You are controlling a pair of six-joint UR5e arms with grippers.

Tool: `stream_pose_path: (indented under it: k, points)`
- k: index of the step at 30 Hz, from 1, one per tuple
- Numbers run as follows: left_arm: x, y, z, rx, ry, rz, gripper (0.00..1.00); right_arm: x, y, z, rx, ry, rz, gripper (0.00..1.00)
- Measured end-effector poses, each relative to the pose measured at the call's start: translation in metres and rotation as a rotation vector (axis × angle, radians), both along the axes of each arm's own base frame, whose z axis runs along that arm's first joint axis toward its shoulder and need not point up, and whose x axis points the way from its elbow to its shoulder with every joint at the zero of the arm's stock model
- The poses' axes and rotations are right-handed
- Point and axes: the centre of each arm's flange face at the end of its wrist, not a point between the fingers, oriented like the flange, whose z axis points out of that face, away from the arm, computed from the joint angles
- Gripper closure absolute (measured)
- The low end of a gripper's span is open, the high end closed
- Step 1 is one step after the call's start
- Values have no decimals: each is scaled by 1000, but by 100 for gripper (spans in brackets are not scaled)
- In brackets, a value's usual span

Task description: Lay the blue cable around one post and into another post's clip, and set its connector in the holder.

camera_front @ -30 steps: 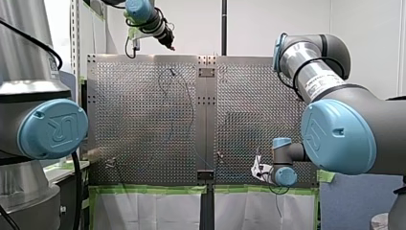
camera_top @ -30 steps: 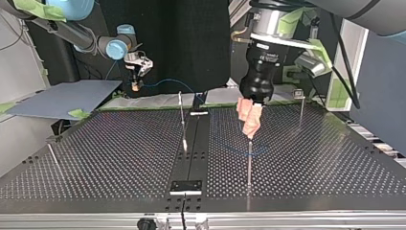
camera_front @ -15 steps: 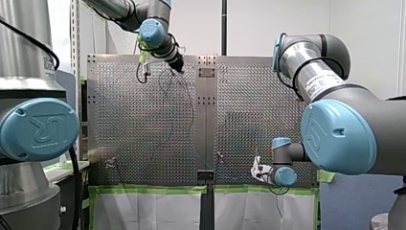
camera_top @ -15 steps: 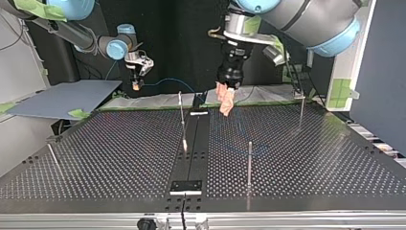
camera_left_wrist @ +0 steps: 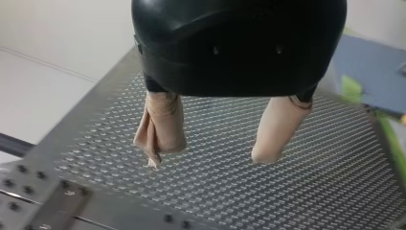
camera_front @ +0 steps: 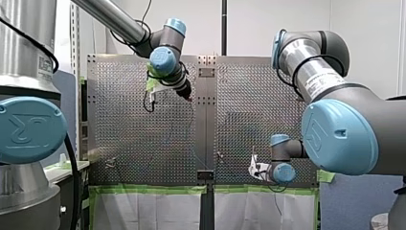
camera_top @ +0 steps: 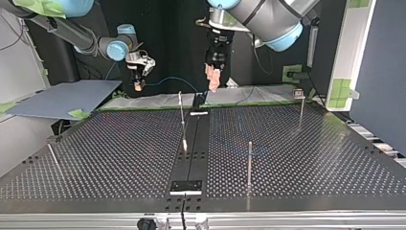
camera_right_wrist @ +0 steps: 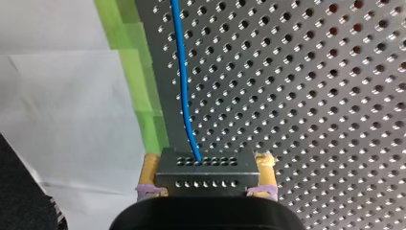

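While the left hand (camera_left_wrist: 208,158) is held spread and empty in front of the perforated surface (camera_left_wrist: 287,191), the blue cable (camera_right_wrist: 182,81) is seen running beside the surface's green-taped edge (camera_right_wrist: 143,124) to its connector (camera_right_wrist: 206,170), which is clamped between the yellow-padded fingers (camera_right_wrist: 152,165) of the right hand (camera_right_wrist: 208,163).

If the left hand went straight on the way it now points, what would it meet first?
Probably the bare perforated board. The open left hand points at it, and its wrist view shows nothing in between; how far off is unclear.
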Motion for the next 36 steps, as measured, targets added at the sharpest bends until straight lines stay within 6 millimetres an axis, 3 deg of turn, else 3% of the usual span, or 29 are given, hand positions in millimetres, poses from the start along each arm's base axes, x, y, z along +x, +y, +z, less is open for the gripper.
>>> stream_pose_path:
  k: [13,22,36]
  points:
    - [-44,-18,-86,33,79,-25,0,5,1,47,-19,-8,4,100]
    - [-80,-25,-140,59,140,-108,0,6,5,50,-29,-9,10,100]
    - [-82,14,-228,114,270,-115,0,21,17,50,-29,9,48,100]
